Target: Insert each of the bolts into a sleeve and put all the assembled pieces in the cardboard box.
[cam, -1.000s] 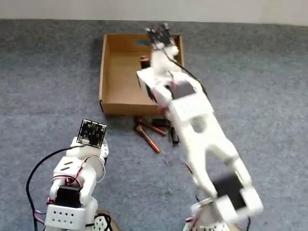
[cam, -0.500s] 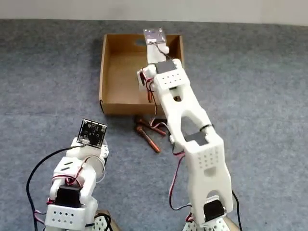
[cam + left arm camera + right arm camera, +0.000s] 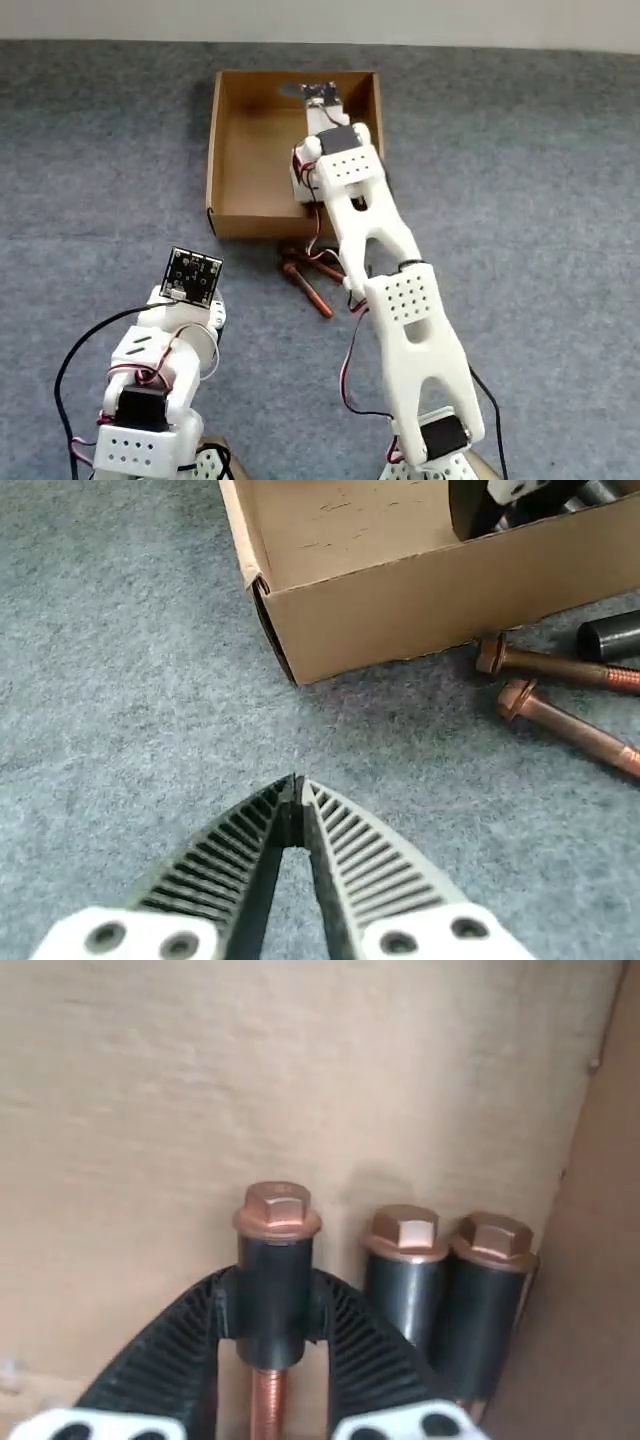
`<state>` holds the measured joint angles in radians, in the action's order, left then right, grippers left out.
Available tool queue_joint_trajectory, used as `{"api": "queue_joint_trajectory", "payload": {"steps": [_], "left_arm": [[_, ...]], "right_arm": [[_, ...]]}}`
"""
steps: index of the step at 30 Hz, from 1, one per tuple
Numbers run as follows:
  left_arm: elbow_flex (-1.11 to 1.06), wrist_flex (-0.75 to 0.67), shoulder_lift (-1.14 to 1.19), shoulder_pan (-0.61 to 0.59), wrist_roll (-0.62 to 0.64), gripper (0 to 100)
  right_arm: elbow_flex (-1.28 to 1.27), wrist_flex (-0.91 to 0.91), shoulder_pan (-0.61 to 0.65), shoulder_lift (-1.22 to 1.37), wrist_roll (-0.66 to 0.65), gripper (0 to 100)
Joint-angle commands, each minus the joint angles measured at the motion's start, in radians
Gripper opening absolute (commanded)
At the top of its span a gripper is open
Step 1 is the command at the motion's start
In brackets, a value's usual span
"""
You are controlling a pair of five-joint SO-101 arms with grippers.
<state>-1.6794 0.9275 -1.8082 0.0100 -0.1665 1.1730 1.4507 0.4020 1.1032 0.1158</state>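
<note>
Clamped on a sleeved bolt [image 3: 276,1222] inside the cardboard box [image 3: 214,150] at upper centre, the right gripper [image 3: 272,1305] may knock the two finished pieces [image 3: 405,1280] just beside it when opening.

Carpet [image 3: 100,150]: grey, flecked; box [image 3: 255,170]: plain tan; bolts [image 3: 560,725]: copper; sleeves [image 3: 405,1300]: black; arms [image 3: 415,320]: white; cables [image 3: 60,385]: black; left gripper [image 3: 297,790]: black, ribbed, white base.

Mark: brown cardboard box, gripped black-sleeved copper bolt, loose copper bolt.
brown cardboard box [image 3: 430,600], left wrist view, outer wall
black-sleeved copper bolt [image 3: 275,1295], right wrist view, sleeve
loose copper bolt [image 3: 575,730], left wrist view, shank
</note>
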Motion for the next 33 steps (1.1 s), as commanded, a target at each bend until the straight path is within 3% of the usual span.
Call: {"api": "queue_joint_trajectory", "payload": {"steps": [1, 7, 10, 13, 21, 27, 33], "left_arm": [[-0.018, 0.003, 0.001, 0.019, 0.003, 1], [-0.018, 0.002, 0.001, 0.019, 0.003, 1], [-0.018, 0.002, 0.001, 0.019, 0.003, 1], [-0.018, 0.002, 0.001, 0.018, 0.003, 1], [-0.018, 0.002, 0.001, 0.018, 0.003, 1], [-0.018, 0.002, 0.001, 0.018, 0.003, 1], [-0.018, 0.0, 0.001, 0.018, 0.002, 1]], "right_arm": [[0.117, 0.038, -0.022, 0.016, 0.011, 0.6], [0.263, 0.136, -0.018, 0.056, 0.04, 1.8], [0.286, 0.168, -0.024, 0.067, 0.118, 11.0], [0.288, 0.188, -0.018, 0.067, 0.117, 17.4], [0.4, 0.245, -0.022, -0.022, 0.112, 17.0], [0.542, 0.312, -0.025, -0.104, -0.043, 17.0], [0.542, 0.317, -0.038, -0.242, -0.048, 17.0]]}}
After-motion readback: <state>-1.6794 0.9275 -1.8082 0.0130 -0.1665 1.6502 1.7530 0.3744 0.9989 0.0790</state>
